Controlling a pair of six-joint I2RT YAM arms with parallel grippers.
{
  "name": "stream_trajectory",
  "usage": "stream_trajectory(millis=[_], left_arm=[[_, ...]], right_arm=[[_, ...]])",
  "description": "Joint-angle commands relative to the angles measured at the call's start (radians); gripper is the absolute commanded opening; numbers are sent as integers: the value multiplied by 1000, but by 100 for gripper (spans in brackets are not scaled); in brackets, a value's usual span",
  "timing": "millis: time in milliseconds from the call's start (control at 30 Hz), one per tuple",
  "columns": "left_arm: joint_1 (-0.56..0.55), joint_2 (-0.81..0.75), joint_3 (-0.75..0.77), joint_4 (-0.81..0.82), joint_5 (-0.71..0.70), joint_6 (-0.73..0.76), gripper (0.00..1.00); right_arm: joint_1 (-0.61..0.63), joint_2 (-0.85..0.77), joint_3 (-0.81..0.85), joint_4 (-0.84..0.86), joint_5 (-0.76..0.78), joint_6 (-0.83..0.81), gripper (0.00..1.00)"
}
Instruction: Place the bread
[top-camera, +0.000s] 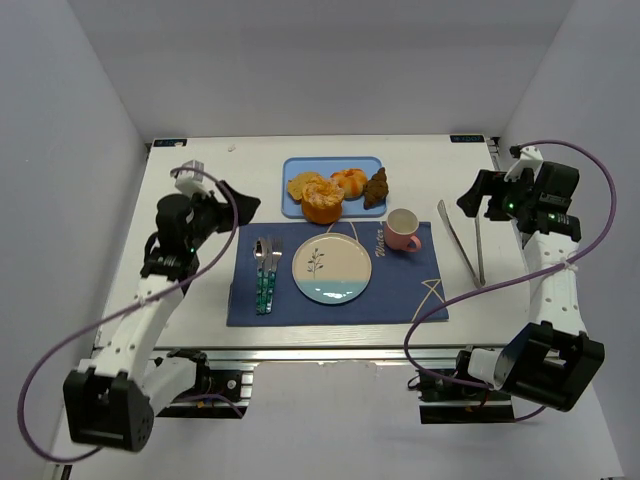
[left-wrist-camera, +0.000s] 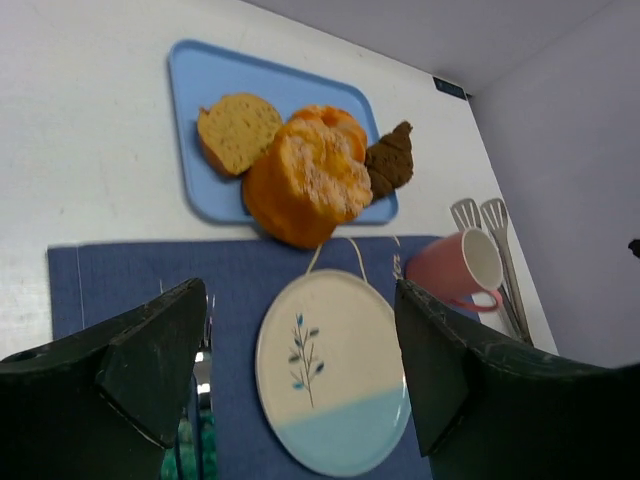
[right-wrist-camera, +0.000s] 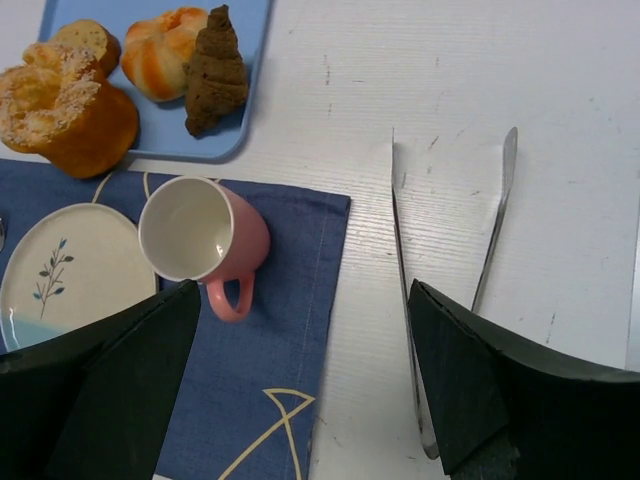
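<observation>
The bread (top-camera: 351, 180) is a small lobed golden-orange bun on the blue tray (top-camera: 365, 163), between a larger orange bun (top-camera: 322, 201) and a dark croissant (top-camera: 376, 188). The right wrist view shows the bread (right-wrist-camera: 163, 50) clearly. From the left wrist, the bread (left-wrist-camera: 326, 117) is mostly hidden behind the large bun (left-wrist-camera: 303, 183). My left gripper (top-camera: 243, 207) hangs open and empty left of the tray, looking over the plate (left-wrist-camera: 332, 372). My right gripper (top-camera: 476, 194) is open and empty at the far right, above the tongs (right-wrist-camera: 402, 260).
A blue placemat (top-camera: 400, 290) holds a white and blue plate (top-camera: 331, 266), a pink cup (top-camera: 402, 229) and cutlery (top-camera: 265, 268). Metal tongs (top-camera: 470, 243) lie on the white table right of the mat. A cut bread piece (top-camera: 299, 184) sits at the tray's left.
</observation>
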Motion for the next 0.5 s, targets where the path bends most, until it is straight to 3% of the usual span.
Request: stream_trajectory(millis=[0, 33, 67, 100, 133, 167, 200, 267, 300, 333, 367, 400, 433, 467], left_arm=[[4, -175, -116, -47, 25, -52, 84], [4, -218, -150, -74, 12, -58, 83], [4, -256, -164, -104, -1, -63, 80], [4, -329, -176, -159, -27, -72, 65], [4, -363, -198, -185, -37, -77, 51], [4, -393, -207, -212, -47, -81, 37], [4, -449, -218, -254, -52, -86, 14], [4, -498, -247, -296, -75, -92, 5], [4, -521, -255, -325, -80, -95, 9], [4, -558, -262, -339, -89, -95, 16], [5, -577, -271, -356, -98, -98, 29], [4, -591, -278, -380, -101, -103, 45], [4, -617, -284, -391, -107, -107, 64], [4, -627, -297, -400, -110, -107, 68]], right_arm=[[-21, -4, 9, 21, 14, -24, 89], [-27, -11, -2, 22, -39, -72, 87], [-35, -18, -25, 24, -63, -223, 79], [-35, -20, -33, -6, -72, -292, 43], [-35, -15, -39, -14, -68, -330, 19], [-35, 3, -43, -19, -45, -345, 0], [-35, 17, -43, -33, -11, -348, 0], [-35, 52, -46, -53, 40, -364, 0], [-35, 61, -59, -63, 58, -374, 17], [-33, 71, -66, -65, 89, -377, 37], [-33, 90, -74, -66, 113, -379, 53], [-32, 101, -83, -71, 141, -371, 75], [-32, 111, -92, -79, 191, -371, 83], [-32, 121, -103, -77, 214, -370, 88]])
